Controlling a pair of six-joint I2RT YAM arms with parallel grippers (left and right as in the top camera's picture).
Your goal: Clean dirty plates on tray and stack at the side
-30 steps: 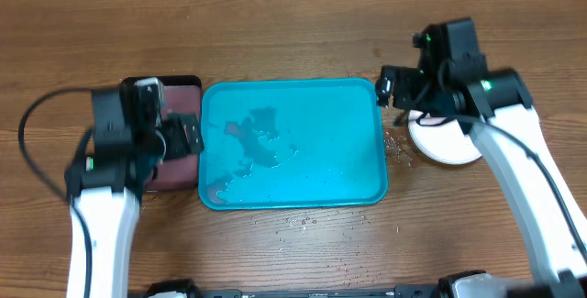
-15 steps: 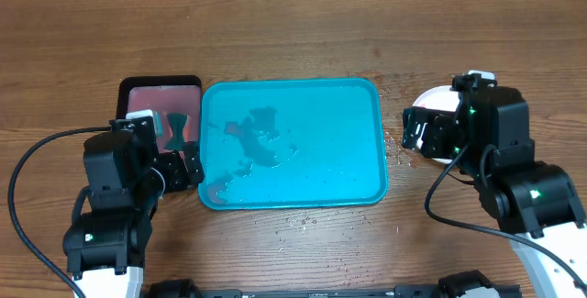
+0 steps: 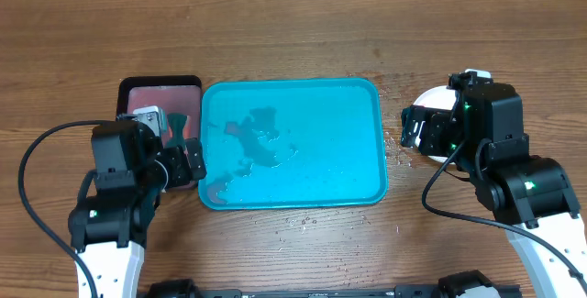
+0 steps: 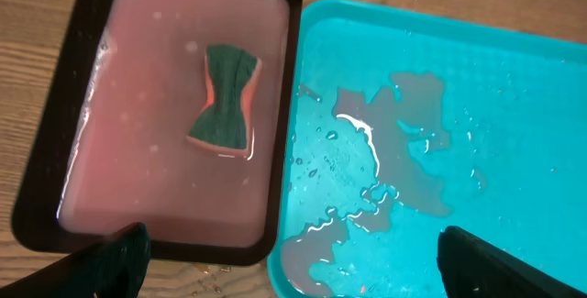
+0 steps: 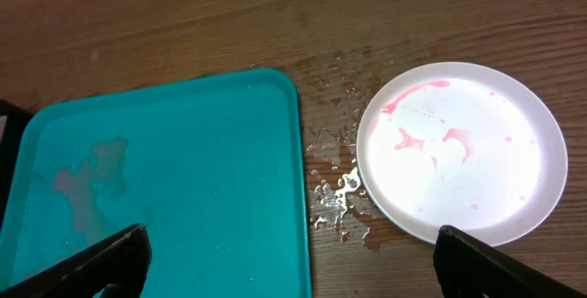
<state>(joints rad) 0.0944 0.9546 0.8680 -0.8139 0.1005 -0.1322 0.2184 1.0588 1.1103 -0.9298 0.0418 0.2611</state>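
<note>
Now the red-smeared white plate (image 5: 459, 151) lies on the table (image 5: 138, 23) just right of the tray (image 5: 165, 179), ahead-right of the right claw (image 5: 292, 259), jaws wide apart and empty, far nearer than the left claw (image 4: 292, 259), likewise spread, near the sponge (image 4: 225, 96).

The tray (image 3: 339, 142) is turquoise with dull pinkish-brown wet patches. The plate (image 5: 486, 183) is white, smeared and speckled red. The smaller tray (image 4: 138, 170) is black-rimmed and cloudy pink inside, the sponge (image 4: 225, 96) dark green edged orange, the table (image 3: 293, 23) brown wood-grain.

Turquoise tray (image 3: 353, 128), pinkish wet patches, white red-smeared plate (image 5: 477, 183) flat just right of it
</note>
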